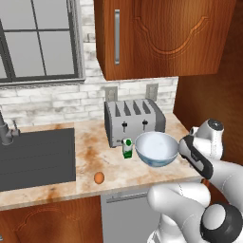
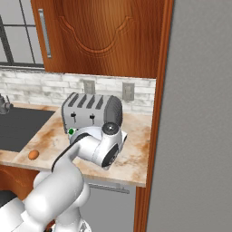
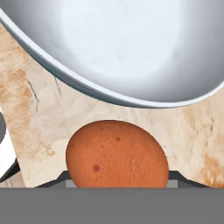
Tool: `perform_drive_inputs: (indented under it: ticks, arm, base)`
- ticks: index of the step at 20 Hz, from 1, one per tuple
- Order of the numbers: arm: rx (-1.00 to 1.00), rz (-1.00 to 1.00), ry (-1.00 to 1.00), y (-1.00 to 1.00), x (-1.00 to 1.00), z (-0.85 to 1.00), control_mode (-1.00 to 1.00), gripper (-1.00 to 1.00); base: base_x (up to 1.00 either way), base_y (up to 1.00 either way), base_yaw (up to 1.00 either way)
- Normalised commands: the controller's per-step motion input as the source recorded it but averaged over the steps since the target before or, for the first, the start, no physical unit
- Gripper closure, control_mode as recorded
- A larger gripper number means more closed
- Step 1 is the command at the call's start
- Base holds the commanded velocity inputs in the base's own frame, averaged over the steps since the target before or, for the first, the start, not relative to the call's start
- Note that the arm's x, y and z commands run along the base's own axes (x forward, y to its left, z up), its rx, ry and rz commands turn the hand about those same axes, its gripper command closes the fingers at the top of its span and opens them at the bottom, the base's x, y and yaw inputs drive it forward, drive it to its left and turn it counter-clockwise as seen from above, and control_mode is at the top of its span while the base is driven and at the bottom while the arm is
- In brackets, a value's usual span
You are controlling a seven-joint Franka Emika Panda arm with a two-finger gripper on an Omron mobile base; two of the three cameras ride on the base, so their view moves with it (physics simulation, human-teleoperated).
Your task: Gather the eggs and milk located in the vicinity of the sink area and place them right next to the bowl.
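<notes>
Bowl point(image 1: 157, 148) comes first by size: a wide, round, glossy pale blue-white dish on the mottled tan stone counter point(image 1: 90, 156), near its right end, in front of the ribbed silver toaster point(image 1: 134, 121). Milk point(image 1: 127, 148), a small boxy white carton with green label and dark cap, stands just beside the bowl's left rim. One egg point(image 3: 117, 155), matte speckled orange-brown, sits clenched in the pincer point(image 3: 117, 186), long axis across the jaws; the bowl's rim lies directly ahead, close, with bare counter between, so I judge a short lowering should set it down alongside. A second egg point(image 1: 98, 178) lies near the counter's front edge, beside the dark sink point(image 1: 35, 156).
</notes>
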Motion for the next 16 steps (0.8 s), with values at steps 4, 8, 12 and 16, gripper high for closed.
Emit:
perform_drive_inputs:
  ticks: [4,8,12,16]
  arm:
    - [0.04,0.00,0.00,0.00,0.05,-0.12,-1.00,1.00]
    - [0.05,0.00,0.00,0.00,0.06,-0.04,-1.00,1.00]
    - [0.04,0.00,0.00,0.00,0.09,-0.02,-1.00,1.00]
    - [0.02,0.00,0.00,0.00,0.13,-0.09,-1.00,1.00]
  base:
    - [0.00,0.00,0.00]
    - [0.00,0.00,0.00]
    - [0.00,0.00,0.00]
    - [0.00,0.00,0.00]
